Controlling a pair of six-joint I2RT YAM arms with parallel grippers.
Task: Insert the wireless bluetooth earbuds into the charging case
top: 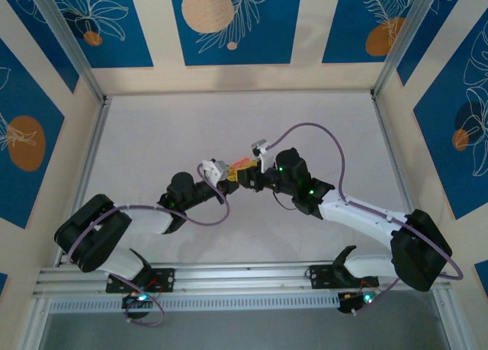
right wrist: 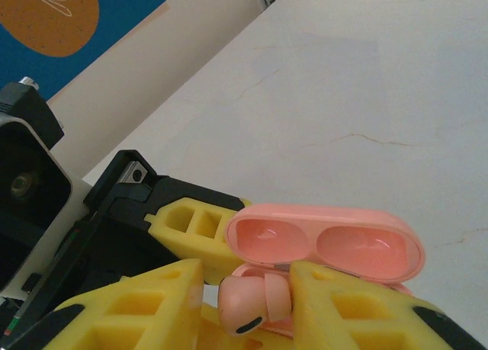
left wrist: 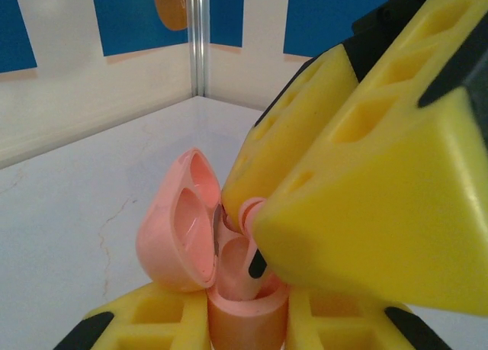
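Left gripper (left wrist: 245,323) pinching open charging case (left wrist: 181,229); right gripper (right wrist: 248,283) fingers slightly parted around earbud (right wrist: 245,304). Seat stem fully, then lift straight, avoiding lid.

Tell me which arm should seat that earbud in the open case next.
Right. An earbud sits between the fingers of the right gripper, directly at the open charging case, so a short push should seat it. The left gripper is clamped on the case body, steadying it.
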